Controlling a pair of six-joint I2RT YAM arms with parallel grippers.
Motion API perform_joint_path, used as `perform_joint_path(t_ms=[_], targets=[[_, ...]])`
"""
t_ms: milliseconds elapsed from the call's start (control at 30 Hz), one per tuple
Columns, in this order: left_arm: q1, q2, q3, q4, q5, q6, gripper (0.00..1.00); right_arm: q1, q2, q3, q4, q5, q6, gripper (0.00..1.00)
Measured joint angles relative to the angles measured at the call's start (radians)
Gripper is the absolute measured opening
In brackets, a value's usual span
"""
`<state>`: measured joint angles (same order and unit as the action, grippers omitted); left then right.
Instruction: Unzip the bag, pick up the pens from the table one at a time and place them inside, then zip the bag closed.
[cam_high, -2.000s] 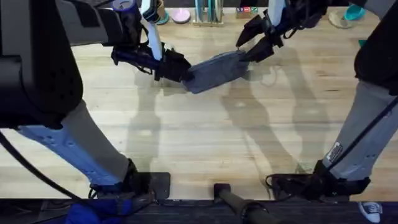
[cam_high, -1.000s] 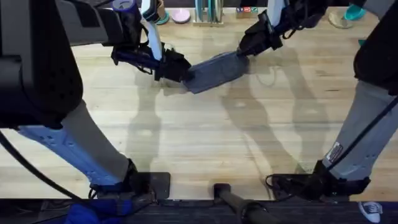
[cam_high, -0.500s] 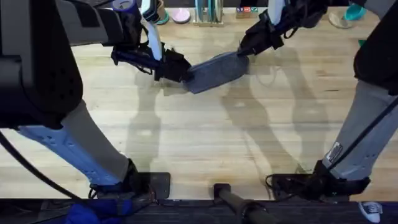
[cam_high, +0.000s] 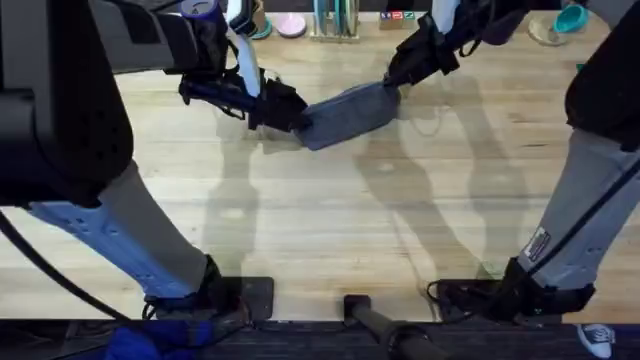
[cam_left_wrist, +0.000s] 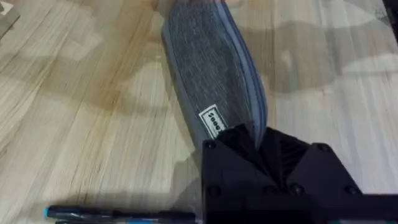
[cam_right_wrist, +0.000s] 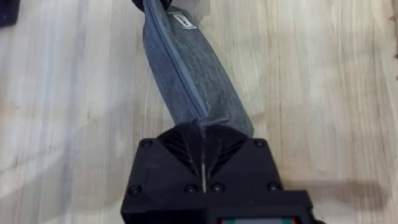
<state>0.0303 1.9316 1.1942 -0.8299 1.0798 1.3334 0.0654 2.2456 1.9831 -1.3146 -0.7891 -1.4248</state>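
Bag (cam_high: 345, 113) lies flat on the table (cam_high: 320, 220), stretched at a slant between both grippers, zipper along its top looking zipped along the visible length. Left gripper (cam_high: 290, 112) is clamped on the bag's near-left end; left wrist view shows the black fingers (cam_left_wrist: 249, 146) pinching the fabric just past a small white label (cam_left_wrist: 212, 123), bag (cam_left_wrist: 208, 68) running straight away from them. A dark pen (cam_left_wrist: 118, 214) with a blue tip lies on the wood just beside that gripper, off to its side, apart from the bag. Right gripper (cam_high: 392, 80) sits at the far-right end; right wrist view shows its fingers (cam_right_wrist: 203, 146) pressed together at the zipper line, bag (cam_right_wrist: 189, 68) extending away from them.
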Motion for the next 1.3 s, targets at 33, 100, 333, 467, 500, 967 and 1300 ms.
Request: perform_joint_path(t_ms=[33, 100, 333, 467, 500, 967, 1300], targets=[[0.000, 0.000, 0.000, 0.000, 0.000, 0.000, 0.042, 0.000, 0.000, 0.000, -0.003, 0.000, 0.000, 0.029], [0.000, 0.000, 0.000, 0.000, 0.000, 0.000, 0.042, 0.000, 0.000, 0.000, -0.008, 0.000, 0.001, 0.029], [0.000, 0.000, 0.000, -0.002, 0.000, 0.000, 0.042, 0.000, 0.000, 0.031, -0.032, -0.008, 0.004, 0.029], [0.000, 0.000, 0.000, -0.001, 0.000, 0.000, 0.042, 0.001, 0.000, 0.036, -0.033, -0.032, 0.004, 0.029], [0.000, 0.000, 0.000, -0.001, 0.000, 0.000, 0.042, 0.002, 0.000, 0.036, -0.033, -0.035, 0.004, 0.029], [0.000, 0.000, 0.000, 0.000, 0.000, 0.000, 0.042, 0.094, 0.000, 0.037, 0.006, -0.036, 0.005, 0.029], [0.000, 0.000, 0.000, 0.000, 0.000, 0.000, 0.042, 0.135, 0.000, 0.038, 0.010, -0.034, 0.005, 0.029]])
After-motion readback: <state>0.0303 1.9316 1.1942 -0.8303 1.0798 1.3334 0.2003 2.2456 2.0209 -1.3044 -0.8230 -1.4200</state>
